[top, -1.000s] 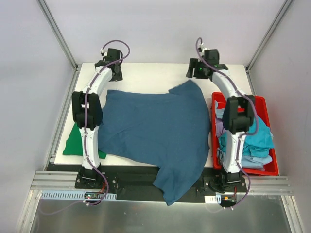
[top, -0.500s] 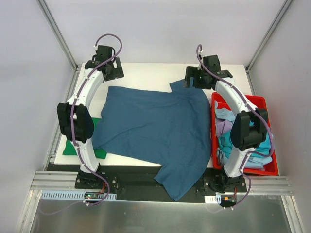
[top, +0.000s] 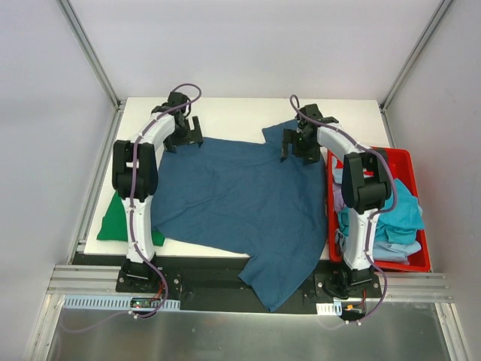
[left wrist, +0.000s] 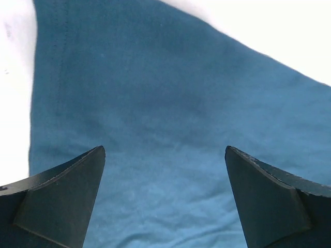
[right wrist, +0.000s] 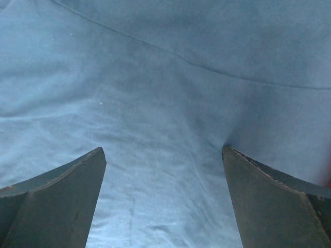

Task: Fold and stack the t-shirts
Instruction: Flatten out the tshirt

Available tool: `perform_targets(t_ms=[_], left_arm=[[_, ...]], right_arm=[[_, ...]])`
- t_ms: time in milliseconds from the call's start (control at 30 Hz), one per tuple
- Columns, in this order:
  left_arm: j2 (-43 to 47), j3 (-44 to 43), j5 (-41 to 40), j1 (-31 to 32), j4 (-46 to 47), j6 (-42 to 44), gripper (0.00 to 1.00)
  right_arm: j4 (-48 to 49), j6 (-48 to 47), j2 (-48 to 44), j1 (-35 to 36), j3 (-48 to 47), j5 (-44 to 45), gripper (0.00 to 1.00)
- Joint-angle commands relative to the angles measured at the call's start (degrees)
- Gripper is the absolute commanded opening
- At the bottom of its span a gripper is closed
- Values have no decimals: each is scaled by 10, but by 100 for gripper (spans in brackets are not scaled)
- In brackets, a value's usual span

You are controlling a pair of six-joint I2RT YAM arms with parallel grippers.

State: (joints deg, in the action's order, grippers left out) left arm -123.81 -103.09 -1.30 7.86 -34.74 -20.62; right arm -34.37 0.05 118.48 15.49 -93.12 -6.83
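A dark teal-blue t-shirt [top: 240,199] lies spread over the white table, its lower end hanging past the near edge. My left gripper [top: 186,141] is open, low over the shirt's far left corner; the cloth [left wrist: 170,103] fills the gap between its fingers. My right gripper [top: 297,152] is open, low over the shirt's far right part near a sleeve; one fingertip [right wrist: 232,155] presses the cloth [right wrist: 170,88]. A bright green t-shirt [top: 120,222] lies folded at the left, partly under the blue one.
A red bin [top: 409,259] at the right holds several crumpled tees in teal, light blue and lavender [top: 394,214]. White table [top: 233,113] shows behind the shirt. Metal frame posts stand at the far corners.
Both grippers have come down and toward the near side from behind the shirt onto its far corners. The shirt lies in about the same place as before.
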Motion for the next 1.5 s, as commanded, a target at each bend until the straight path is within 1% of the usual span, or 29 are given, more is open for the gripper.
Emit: perform_targets(t_ms=[0,100,267,400,433,567,633,733,900,967,1067,1100,1300,1400,1467], left_arm=[[-36,-48,3,-11,-6,-11,99],[-73,-78,-12,-25,-7,-17,99],[-128,-143,2,-54,-18,-24,99],[-165,-206,12,-86,-36,-80,99],[-173,-218,33,-93,-37,-89,99],[-209,-278,59,-116,-37,-101,99],[-226,-310,88,-125,-37,-102,99],[-241,-357,105,-127,-35,-92,99],[-240,-366,142,-126,-12,-79,99],[-243,-366,157,-128,-3,-78,99],[-244,-362,213,-126,10,-65,99],[-243,-362,219,-126,14,-59,99],[-225,-364,222,-123,29,-42,99],[-202,-365,226,-123,33,-32,99],[-178,-365,221,-120,33,-25,99]], right_arm=[[-20,15,34,5,-60,-13,96],[-24,21,72,5,-93,-25,96],[-32,30,127,9,-164,-58,96],[-27,51,175,17,-224,-70,96],[-24,56,188,17,-242,-78,96],[-5,79,232,19,-311,-106,96],[11,81,245,19,-336,-97,96],[38,72,263,16,-375,-72,96],[76,76,292,3,-431,-55,96],[84,84,298,-7,-441,-55,96],[100,93,305,-22,-443,-56,96],[107,95,308,-27,-446,-55,96],[120,93,334,-51,-498,-51,96],[130,77,317,-53,-501,-85,96],[120,58,295,-49,-500,-88,96]])
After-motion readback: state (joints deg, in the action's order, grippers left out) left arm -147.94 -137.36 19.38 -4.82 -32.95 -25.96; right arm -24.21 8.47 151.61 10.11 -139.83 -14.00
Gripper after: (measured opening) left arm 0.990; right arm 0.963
